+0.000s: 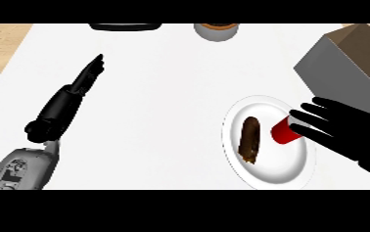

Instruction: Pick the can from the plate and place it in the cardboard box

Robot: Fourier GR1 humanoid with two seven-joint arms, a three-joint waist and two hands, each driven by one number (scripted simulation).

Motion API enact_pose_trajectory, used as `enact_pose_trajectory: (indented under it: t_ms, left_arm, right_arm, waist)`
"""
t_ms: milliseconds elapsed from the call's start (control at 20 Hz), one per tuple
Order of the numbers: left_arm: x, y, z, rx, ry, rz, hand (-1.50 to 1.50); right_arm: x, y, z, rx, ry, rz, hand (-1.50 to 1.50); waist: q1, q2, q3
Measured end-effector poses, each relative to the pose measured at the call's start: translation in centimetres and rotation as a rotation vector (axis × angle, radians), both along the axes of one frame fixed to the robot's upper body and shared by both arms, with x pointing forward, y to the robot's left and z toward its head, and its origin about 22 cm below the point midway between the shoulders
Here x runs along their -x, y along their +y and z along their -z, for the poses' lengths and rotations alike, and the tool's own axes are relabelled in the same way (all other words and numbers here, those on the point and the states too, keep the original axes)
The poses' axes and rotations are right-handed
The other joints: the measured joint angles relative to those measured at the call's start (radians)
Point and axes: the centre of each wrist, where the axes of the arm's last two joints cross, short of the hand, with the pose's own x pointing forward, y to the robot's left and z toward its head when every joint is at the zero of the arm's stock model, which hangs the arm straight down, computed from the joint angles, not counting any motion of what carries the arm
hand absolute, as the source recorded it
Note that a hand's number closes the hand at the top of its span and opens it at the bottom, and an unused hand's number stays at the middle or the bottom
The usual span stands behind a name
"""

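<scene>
Right black hand (339,128): fingers spread, fingertips touching small red cylindrical can (286,131), not curled round it. Can on round white plate (271,172), beside brown oblong food item (249,139). Open cardboard box (329,69) just behind. Left hand (86,77): fingers straight, well apart.

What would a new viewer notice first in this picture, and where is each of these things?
The red can on the white plate at lower right stands out first, with the right hand reaching its fingers onto it. A brown food item lies beside it on the plate, and the cardboard box stands just behind. The left hand rests open at the left.
</scene>
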Motion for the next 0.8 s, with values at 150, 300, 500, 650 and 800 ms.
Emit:
enact_pose_trajectory:
  t_ms: [150,300,500,650,800]
  left_arm:
    - [-0.2,0.3,0.1,0.0,-0.002,0.0,0.0]
    - [-0.2,0.2,-0.4,-0.002,0.003,0.001,0.0]
    - [0.6,0.3,-0.7,-0.003,0.001,0.004,0.0]
    - [0.0,-0.1,-0.5,-0.001,-0.001,0.003,0.0]
    - [0.3,-0.1,-0.4,-0.001,-0.003,0.002,0.0]
  right_arm:
    - [-0.2,0.4,0.9,-0.005,-0.013,0.003,-1.5]
    - [-0.5,0.8,1.9,0.011,-0.026,0.008,-1.5]
    - [-1.3,0.5,3.4,0.047,-0.038,0.027,-1.5]
    - [-2.0,0.6,3.7,0.056,-0.046,0.033,-1.5]
    - [-2.0,0.6,5.1,0.057,-0.044,0.033,-1.5]
  waist:
    - [-0.001,0.0,0.0]
    - [0.0,0.0,0.0]
    - [0.002,0.0,0.0]
    - [0.0,0.0,0.0]
    - [-0.001,0.0,0.0]
